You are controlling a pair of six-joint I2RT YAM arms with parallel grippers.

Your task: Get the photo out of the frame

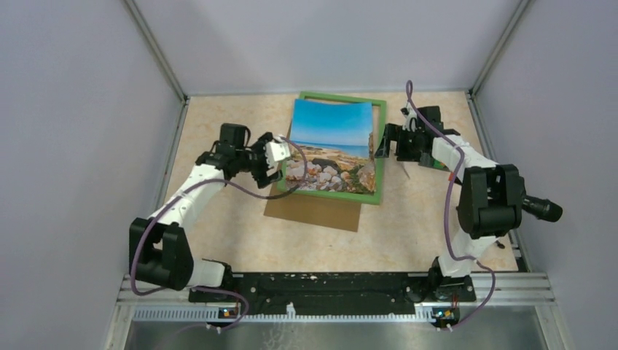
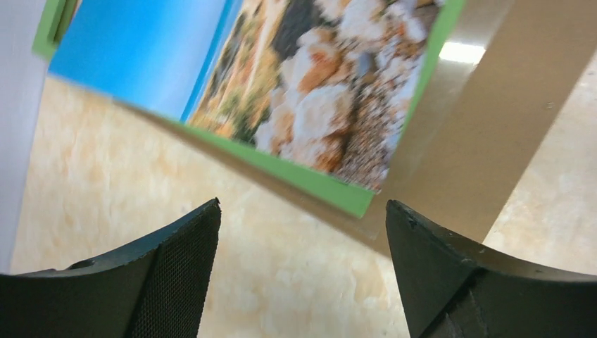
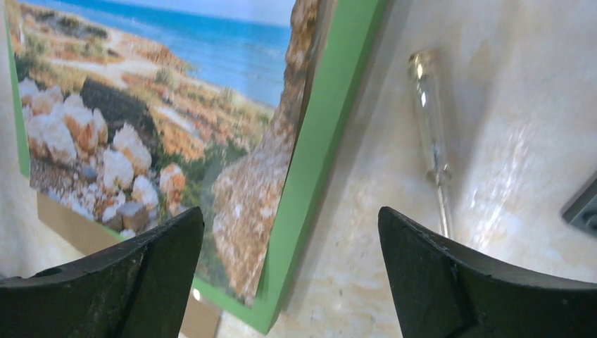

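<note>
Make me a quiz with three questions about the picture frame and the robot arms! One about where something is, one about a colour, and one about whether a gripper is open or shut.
1. Where is the brown backing board?
A) lying flat, sticking out from under the frame on the side nearest the arms
B) leaning on the back wall
C) held up in a gripper

2. What colour is the frame's border?
A) red
B) green
C) black

3. How is the left gripper?
A) shut on the frame
B) shut on nothing
C) open, holding nothing

Answers:
1 A: the top view shows the board flat, poking out at the frame's near edge.
2 B: every view shows a green edge.
3 C: the left wrist view shows its fingers wide apart with nothing between them.
</note>
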